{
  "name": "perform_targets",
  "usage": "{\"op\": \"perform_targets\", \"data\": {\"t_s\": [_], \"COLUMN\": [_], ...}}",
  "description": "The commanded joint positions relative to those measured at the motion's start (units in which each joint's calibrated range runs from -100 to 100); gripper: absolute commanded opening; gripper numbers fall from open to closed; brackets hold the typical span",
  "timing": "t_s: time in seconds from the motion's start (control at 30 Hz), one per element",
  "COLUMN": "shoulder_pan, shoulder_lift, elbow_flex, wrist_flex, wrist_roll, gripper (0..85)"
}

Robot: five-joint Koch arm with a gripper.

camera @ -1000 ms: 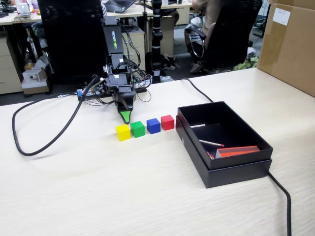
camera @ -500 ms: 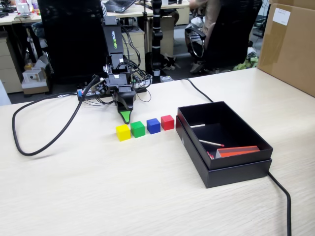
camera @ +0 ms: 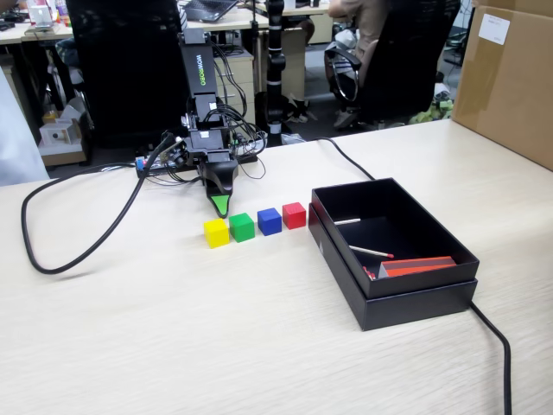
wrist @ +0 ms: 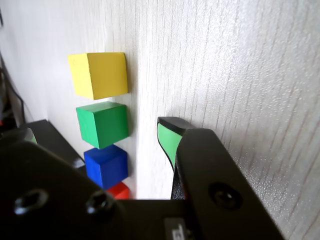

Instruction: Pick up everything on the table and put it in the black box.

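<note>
Four small cubes stand in a row on the light wooden table: yellow point(camera: 216, 233), green point(camera: 242, 226), blue point(camera: 270, 220) and red point(camera: 294, 214). The black box point(camera: 415, 304) sits just right of the red cube, open on top. My gripper point(camera: 222, 205) points down at the table just behind the yellow and green cubes, holding nothing. In the wrist view the gripper point(wrist: 96, 126) is open, its green-padded jaws set wide apart. Beyond the jaws lie the yellow point(wrist: 100, 74), green point(wrist: 102, 124) and blue point(wrist: 106, 165) cubes. The red cube point(wrist: 120, 191) is mostly hidden.
Inside the box lie thin white sticks point(camera: 371, 252) and a flat orange-red slab point(camera: 419, 264). A black cable point(camera: 82, 251) loops across the table's left side and another point(camera: 494, 341) runs past the box. A brown carton point(camera: 505, 82) stands at the back right.
</note>
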Motion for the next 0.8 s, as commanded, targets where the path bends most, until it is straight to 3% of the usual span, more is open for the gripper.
{"op": "perform_targets", "data": {"t_s": [0.0, 0.3, 0.5, 0.77], "shoulder_pan": [-0.98, -2.0, -4.69, -4.93], "shoulder_lift": [-0.13, 5.49, 24.77, 49.1], "elbow_flex": [3.05, 22.9, 44.75, 62.25], "wrist_flex": [-9.33, -27.21, -41.12, -48.81], "wrist_roll": [-0.73, -0.73, -2.49, -3.13], "gripper": [47.6, 47.5, 47.3, 47.1]}}
